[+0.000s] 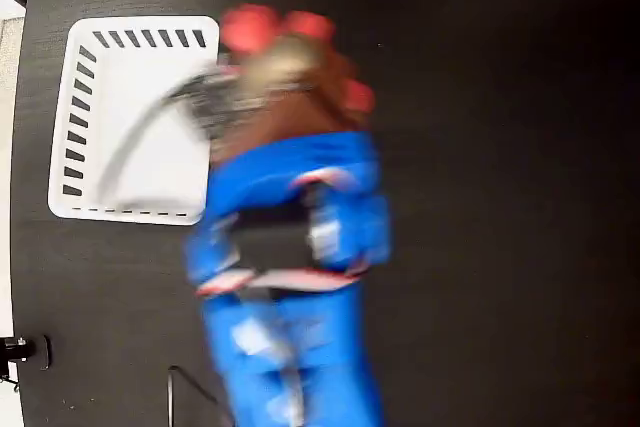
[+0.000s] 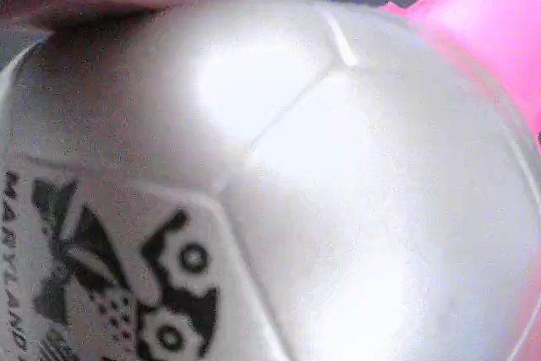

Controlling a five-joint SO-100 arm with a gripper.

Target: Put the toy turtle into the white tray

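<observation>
Gripper (image 1: pixel 275 82) on the blurred blue arm (image 1: pixel 290 277) is seen just beside the right edge of the white tray (image 1: pixel 135 112), closed around the toy turtle (image 1: pixel 285 57), whose red head and legs protrude above and to the right of the fingers and lie just outside the tray's upper right corner, over the dark table (image 1: pixel 500 197). Within the wrist view, the frame is filled by the turtle's silvery segmented shell (image 2: pixel 279 183), on which a black printed mark (image 2: pixel 135 285) is shown at lower left, while pink limbs (image 2: pixel 473 14) are visible along the top edge.
</observation>
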